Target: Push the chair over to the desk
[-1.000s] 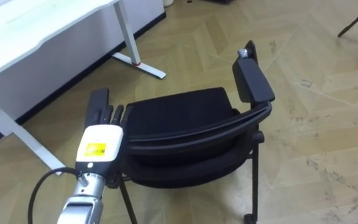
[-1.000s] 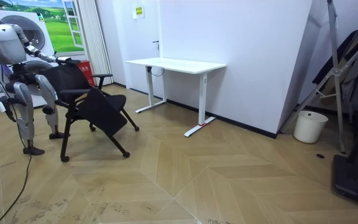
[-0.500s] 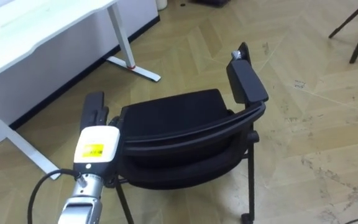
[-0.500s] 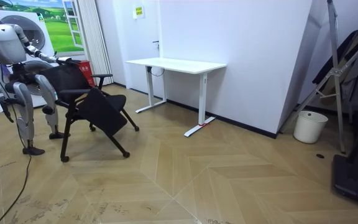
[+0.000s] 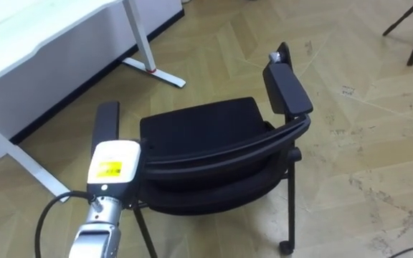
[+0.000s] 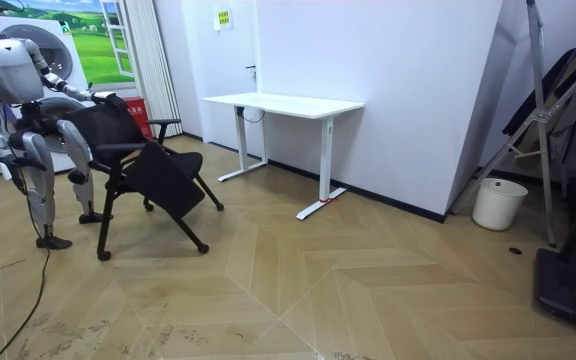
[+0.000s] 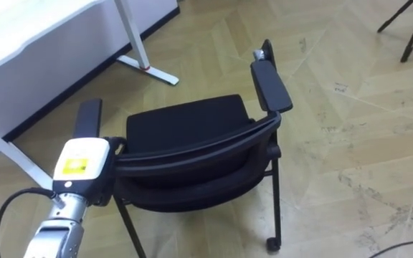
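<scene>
Standing behind the black chair (image 5: 206, 136) on the wooden floor (image 5: 364, 143), near the white desk (image 5: 41, 36), the robot reaches its left arm forward. Its left hand (image 5: 112, 166) lies at the backrest's left end by the armrest (image 5: 106, 122), and I cannot tell its grip because the fingers are hidden. The right hand (image 6: 6, 170) hangs at its side, too small to read.

Eye views: close, downward over chair (image 5: 199, 132); room view: distant, same chair.
</scene>
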Robot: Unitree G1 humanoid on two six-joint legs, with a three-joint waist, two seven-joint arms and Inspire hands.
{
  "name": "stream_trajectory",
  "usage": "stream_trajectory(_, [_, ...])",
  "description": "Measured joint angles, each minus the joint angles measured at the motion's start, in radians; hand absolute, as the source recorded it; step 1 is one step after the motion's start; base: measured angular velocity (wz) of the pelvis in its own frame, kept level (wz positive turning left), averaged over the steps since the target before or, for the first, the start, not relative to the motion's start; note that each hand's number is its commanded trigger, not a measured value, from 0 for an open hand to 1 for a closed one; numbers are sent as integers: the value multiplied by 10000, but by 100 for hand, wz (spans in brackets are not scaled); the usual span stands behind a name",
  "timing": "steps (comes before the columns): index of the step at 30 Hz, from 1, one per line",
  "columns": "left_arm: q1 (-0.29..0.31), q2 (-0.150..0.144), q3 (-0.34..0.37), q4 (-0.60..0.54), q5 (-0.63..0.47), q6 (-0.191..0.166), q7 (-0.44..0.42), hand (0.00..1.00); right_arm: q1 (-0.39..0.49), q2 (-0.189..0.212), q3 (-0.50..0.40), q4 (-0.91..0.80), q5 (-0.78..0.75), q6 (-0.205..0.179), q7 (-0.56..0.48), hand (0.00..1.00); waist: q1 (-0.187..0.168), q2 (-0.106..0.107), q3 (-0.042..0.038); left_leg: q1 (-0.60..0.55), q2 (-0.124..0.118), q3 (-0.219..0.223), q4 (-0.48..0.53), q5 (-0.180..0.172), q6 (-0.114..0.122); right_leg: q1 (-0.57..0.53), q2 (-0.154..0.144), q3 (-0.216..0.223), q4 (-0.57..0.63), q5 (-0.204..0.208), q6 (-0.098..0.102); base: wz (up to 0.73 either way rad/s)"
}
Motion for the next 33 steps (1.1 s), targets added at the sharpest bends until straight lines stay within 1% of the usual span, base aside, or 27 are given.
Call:
stream_trajectory(3, [-88, 11, 48, 41, 41, 88, -75, 100, -97, -4, -16, 0, -72, -17, 136, 0, -188, 14, -1, -3, -5, 0, -11, 0, 0, -2, -2, 3, -19, 0, 0, 0])
stream_trajectory(4, [-76, 66, 31, -31, 43, 132, -172, 100, -105, -15, -32, 0, -72, -56, 200, 0, -256, 37, -7, -3, -6, 8, -16, -1, 0, -2, -3, 12, -45, 2, -2, 0])
stream_trajectory(6, [-5, 88, 24, -114, 66, 121, -171, 100, -56, -55, -33, 23, -73, -58, 219, 0, -295, 99, -3, -4, -12, 9, -28, -1, 0, 1, -6, 12, -60, 4, -5, 0])
stream_trajectory(7, [18, 133, -28, -116, 136, 73, -133, 100, -54, -62, -34, 22, -73, -58, 228, 0, -303, 135, -4, -3, -12, 9, -33, -1, -1, 2, -5, 12, -70, 5, -8, 0])
stream_trajectory(8, [19, 282, -175, -108, 151, -23, -29, 100, -59, -69, -35, 21, -73, -64, 245, 0, -314, 157, -10, -2, -12, 9, -35, -1, 0, 3, -6, 13, -75, 6, -8, 0])
stream_trajectory(9, [21, 332, -225, -110, 150, -103, 23, 100, -62, -70, -35, 21, -74, -66, 257, 0, -317, 159, -11, -3, -13, 9, -37, -1, -1, 3, -6, 12, -81, 6, -8, 0])
stream_trajectory(10, [31, 338, -318, -148, 153, -169, 81, 100, -64, -70, -35, 21, -80, -68, 284, 0, -315, 156, -11, -3, -19, 9, -45, -1, 0, 4, -9, 14, -86, 6, -8, 0])
stream_trajectory(15, [58, 271, -518, -160, 319, -162, 163, 100, -58, -67, -59, -4, -115, -74, 58, 0, -309, 146, -9, 80, -7, 45, -86, -1, -1, 16, -8, 45, -102, 6, -8, -2])
stream_trajectory(18, [40, 275, -511, -137, 317, -162, 211, 100, -64, -73, -291, -211, -721, -70, -496, 0, -320, 120, 1, 36, -8, 44, -30, -1, 0, 5, -7, 42, -108, 4, -7, 0])
stream_trajectory(21, [46, 282, -492, -149, 325, -152, 220, 100, -60, -173, -818, -453, -1322, -65, -1139, 0, -325, 82, -4, 34, -9, 47, -16, -1, 0, 5, -10, 37, -103, 4, -7, 0])
stream_trajectory(23, [86, 282, -437, -156, 299, -175, 262, 100, -32, -299, -1073, -762, -1917, -53, -1711, 0, -325, 62, 9, 42, -9, 52, -25, -1, 0, 6, -10, 40, -100, 4, -7, 0])
stream_trajectory(24, [102, 282, -417, -163, 300, -175, 281, 100, -19, -364, -1216, -1032, -2354, -45, -2168, 0, -330, 34, 8, 46, -7, 53, -25, 0, 0, 5, -7, 42, -94, 3, -7, 0])
stream_trajectory(26, [101, 310, -417, -152, 285, -184, 384, 100, 12, -515, -1234, -1736, -3286, -66, -3004, 0, -326, -27, 12, 40, -7, 52, -25, 0, 0, -2, -8, 23, -95, 3, -7, 0])
stream_trajectory(27, [97, 322, -417, -152, 260, -196, 401, 100, 5, -551, -1232, -1887, -3475, -67, -3185, 0, -321, -49, 15, 39, -8, 51, -25, 0, 0, -4, -8, 20, -95, 3, -6, 0])
stream_trajectory(29, [22, 326, -390, -168, 293, -264, 393, 100, -92, -685, -1290, -2468, -4364, 0, -3961, 0, -155, -164, 28, 33, 3, 122, -25, 0, 0, -101, -11, 85, -2, -17, -5, -8])
stream_trajectory(30, [26, 334, -384, -221, 311, -249, 362, 100, -107, -708, -1294, -2699, -4608, 45, -4145, 0, -122, -199, 32, 31, 9, 169, -26, 0, 0, -160, -15, 139, 69, -41, -3, -14])
stream_trajectory(31, [58, 364, -367, -320, 315, -224, 346, 100, -112, -733, -1295, -3249, -5150, 71, -4489, 0, -77, -267, 66, 39, 14, 225, -36, 0, 0, -178, -15, 200, 72, -42, -4, -18])
stream_trajectory(32, [62, 412, -369, -385, 326, -216, 324, 100, -109, -740, -1259, -3864, -5747, 73, -4850, 0, 1, -330, 75, 42, 28, 299, -37, 0, 0, -224, -14, 291, 95, -41, -2, -16])
stream_trajectory(33, [59, 437, -370, -411, 346, -216, 299, 100, -108, -743, -1240, -4137, -6027, 74, -4985, 0, 35, -354, 65, 29, 33, 314, -33, 0, 0, -255, -13, 326, 122, -41, -2, -15])
